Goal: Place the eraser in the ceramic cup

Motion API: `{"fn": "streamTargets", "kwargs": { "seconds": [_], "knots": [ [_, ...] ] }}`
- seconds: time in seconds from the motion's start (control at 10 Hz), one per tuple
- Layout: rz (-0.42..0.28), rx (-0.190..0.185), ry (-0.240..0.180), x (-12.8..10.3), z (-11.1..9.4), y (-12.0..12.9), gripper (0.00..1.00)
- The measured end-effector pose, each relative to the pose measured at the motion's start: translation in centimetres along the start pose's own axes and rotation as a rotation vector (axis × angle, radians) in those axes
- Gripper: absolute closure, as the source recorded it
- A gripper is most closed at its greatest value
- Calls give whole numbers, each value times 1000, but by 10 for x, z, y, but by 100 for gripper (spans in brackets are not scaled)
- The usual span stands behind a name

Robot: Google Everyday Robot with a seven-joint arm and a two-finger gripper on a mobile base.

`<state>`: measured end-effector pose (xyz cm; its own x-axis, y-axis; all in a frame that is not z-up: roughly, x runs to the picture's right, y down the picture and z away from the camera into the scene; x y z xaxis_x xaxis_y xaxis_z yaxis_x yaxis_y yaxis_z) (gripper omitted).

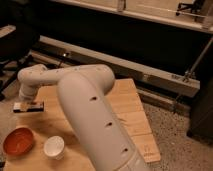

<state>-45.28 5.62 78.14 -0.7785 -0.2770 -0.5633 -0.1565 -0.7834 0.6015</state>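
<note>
My gripper (28, 106) hangs below the white wrist at the left edge of the wooden table (125, 107). It is shut on the eraser (35, 105), a flat dark block with pale patches lying level between the fingers, well above the tabletop. The ceramic cup (54, 147), small, white and upright, stands near the table's front edge, to the right of and nearer than the gripper. My thick white arm crosses the middle of the view and hides much of the table behind it.
An orange-red bowl (18, 141) sits left of the cup at the table's front left corner. A long metal rail (150, 75) runs behind the table. Speckled floor (175, 130) lies to the right.
</note>
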Motion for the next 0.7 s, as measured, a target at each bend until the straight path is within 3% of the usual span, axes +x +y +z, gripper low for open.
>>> {"fn": "streamTargets", "kwargs": {
  "seconds": [0.2, 0.3, 0.4, 0.6, 0.7],
  "knots": [
    [76, -70, 149, 4, -71, 5, 100],
    [114, -80, 200, -6, -96, -2, 100],
    [142, -64, 235, -16, -105, -17, 100],
    [160, 20, 325, -27, -103, -64, 100],
    [147, 59, 427, -17, -105, -88, 100]
  ]
}}
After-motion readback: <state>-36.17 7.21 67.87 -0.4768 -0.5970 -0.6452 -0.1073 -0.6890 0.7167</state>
